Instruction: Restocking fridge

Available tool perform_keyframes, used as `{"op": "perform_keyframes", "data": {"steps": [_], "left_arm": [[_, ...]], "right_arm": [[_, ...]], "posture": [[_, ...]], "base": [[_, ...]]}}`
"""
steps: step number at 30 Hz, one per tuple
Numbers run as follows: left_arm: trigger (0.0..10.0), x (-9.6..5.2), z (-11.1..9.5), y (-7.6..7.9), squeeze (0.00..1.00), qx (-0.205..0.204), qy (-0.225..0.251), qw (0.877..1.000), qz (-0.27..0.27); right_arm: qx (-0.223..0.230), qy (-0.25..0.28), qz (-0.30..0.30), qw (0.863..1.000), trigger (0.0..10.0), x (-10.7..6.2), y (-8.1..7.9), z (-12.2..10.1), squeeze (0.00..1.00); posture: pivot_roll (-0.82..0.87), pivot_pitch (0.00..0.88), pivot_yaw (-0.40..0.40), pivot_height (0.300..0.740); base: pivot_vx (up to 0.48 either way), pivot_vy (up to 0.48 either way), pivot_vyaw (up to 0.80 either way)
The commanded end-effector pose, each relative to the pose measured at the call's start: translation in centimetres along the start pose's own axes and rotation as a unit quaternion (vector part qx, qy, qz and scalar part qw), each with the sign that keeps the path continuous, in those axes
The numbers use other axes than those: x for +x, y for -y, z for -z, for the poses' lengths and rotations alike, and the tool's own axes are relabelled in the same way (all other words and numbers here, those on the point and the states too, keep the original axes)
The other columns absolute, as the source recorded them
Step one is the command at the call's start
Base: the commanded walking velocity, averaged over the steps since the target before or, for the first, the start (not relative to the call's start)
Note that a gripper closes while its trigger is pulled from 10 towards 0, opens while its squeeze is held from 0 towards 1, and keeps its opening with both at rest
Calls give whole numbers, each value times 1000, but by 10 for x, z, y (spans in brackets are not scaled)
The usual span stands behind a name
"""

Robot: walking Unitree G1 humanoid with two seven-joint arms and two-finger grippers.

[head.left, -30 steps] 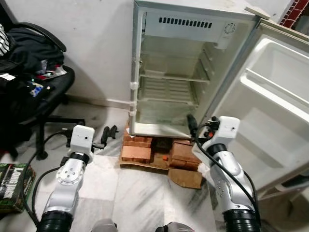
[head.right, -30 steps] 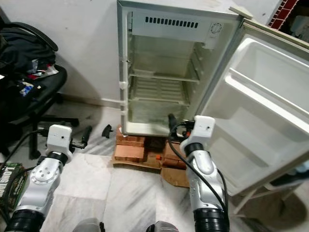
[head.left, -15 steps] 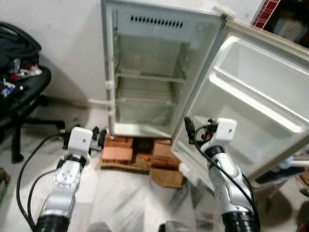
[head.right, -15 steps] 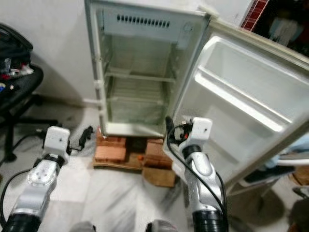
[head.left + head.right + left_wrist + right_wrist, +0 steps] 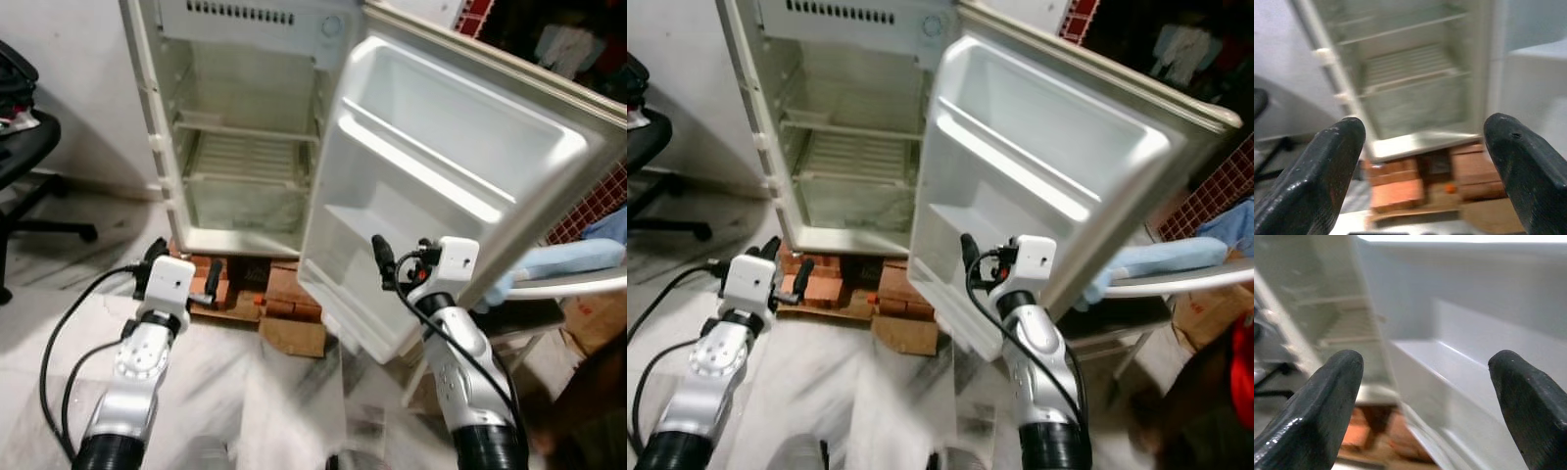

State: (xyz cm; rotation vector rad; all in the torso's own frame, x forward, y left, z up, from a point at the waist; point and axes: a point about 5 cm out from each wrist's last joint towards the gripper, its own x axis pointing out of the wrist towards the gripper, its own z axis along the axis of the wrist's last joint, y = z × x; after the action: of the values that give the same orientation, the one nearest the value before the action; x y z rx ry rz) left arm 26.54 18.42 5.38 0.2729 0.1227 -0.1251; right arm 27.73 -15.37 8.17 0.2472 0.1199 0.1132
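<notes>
Both end effectors are empty with fingers spread wide: my left end effector point(image 5: 181, 274) at 11 o'clock, my right end effector point(image 5: 384, 262) at 1. I judge they're raised ready, since nothing is picked yet. Ahead at 12, the fridge point(image 5: 240, 147) sits on bricks point(image 5: 240, 294), shelves bare, its door point(image 5: 441, 186) swung wide for loading.

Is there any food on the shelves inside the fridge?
No, the fridge stands open and its wire shelves are bare, with nothing on them.
</notes>
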Motion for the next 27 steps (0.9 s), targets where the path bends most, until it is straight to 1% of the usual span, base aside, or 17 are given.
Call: {"op": "perform_keyframes", "data": {"steps": [1,6,9,13,15,17,21,23,27], "left_arm": [[10000,1,-2,1,0,6,2,1000,3],[10000,1,-2,1,0,5,2,1000,5],[10000,0,-3,0,0,-10,6,1000,0],[10000,0,-5,-4,0,-23,18,1000,-1],[10000,0,-5,-6,0,-22,16,1000,-5],[10000,0,-5,-11,0,-22,16,999,-18],[10000,0,-7,-15,0,-27,23,999,-23],[10000,0,-8,-17,0,-38,27,999,-26],[10000,0,-9,-18,0,-42,29,998,-26]], "right_arm": [[0,4,4,1000,10000,1,2,-4,0],[2,3,3,1000,10000,1,1,-4,0],[2,3,4,1000,10000,1,1,-4,0],[3,3,4,1000,10000,1,1,-4,0],[4,4,5,1000,10000,1,1,-4,0],[2,10,7,1000,10000,2,1,-8,0],[-7,23,11,1000,10000,4,2,-13,0],[-15,35,17,999,10000,5,3,-18,0],[-17,44,26,999,10000,9,5,-23,0]], "posture": [[41,0,-109,740],[40,0,-107,740],[39,2,-106,740],[38,4,-106,740],[38,4,-106,740],[34,13,-102,740],[33,15,-100,740],[34,16,-100,740],[34,16,-100,740]], "base": [[-300,-375,0],[-299,-375,0],[-263,-285,0],[0,0,0],[0,0,0],[0,0,0],[0,0,0],[328,0,0],[380,0,0]]}}
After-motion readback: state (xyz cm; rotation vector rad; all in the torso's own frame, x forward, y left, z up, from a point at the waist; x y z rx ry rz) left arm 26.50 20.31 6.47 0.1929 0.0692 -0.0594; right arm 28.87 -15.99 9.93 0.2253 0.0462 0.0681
